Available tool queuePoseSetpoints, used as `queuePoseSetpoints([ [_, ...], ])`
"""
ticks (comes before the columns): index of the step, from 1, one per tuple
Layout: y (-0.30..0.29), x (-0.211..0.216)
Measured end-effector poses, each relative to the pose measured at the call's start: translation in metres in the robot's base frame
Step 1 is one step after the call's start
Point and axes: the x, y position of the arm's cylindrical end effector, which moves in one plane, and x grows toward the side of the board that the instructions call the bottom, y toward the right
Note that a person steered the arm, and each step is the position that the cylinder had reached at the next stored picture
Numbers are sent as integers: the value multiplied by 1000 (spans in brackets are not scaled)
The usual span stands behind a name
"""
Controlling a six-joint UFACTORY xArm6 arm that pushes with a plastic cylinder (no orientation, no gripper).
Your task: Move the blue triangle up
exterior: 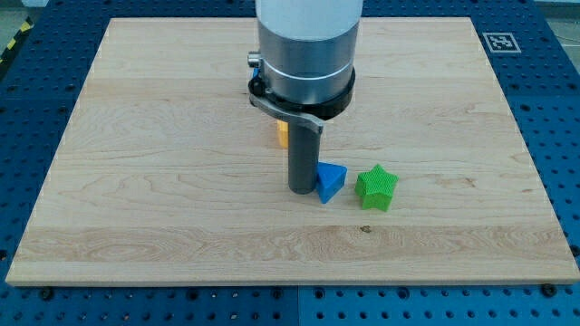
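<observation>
The blue triangle (331, 181) lies on the wooden board (163, 136), a little below and right of its middle. My tip (301, 189) stands just left of the blue triangle, touching or nearly touching its left side. The dark rod rises from there to the arm's grey body at the view's top.
A green star block (376, 187) sits just right of the blue triangle, a small gap apart. A yellow/orange block (282, 133) is mostly hidden behind the rod, above the tip. A blue perforated table surrounds the board, with a marker tag (500, 42) at the top right.
</observation>
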Motion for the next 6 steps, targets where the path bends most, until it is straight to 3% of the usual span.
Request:
queuePoseSetpoints([
  [3,23,37],
  [6,40,-15],
])
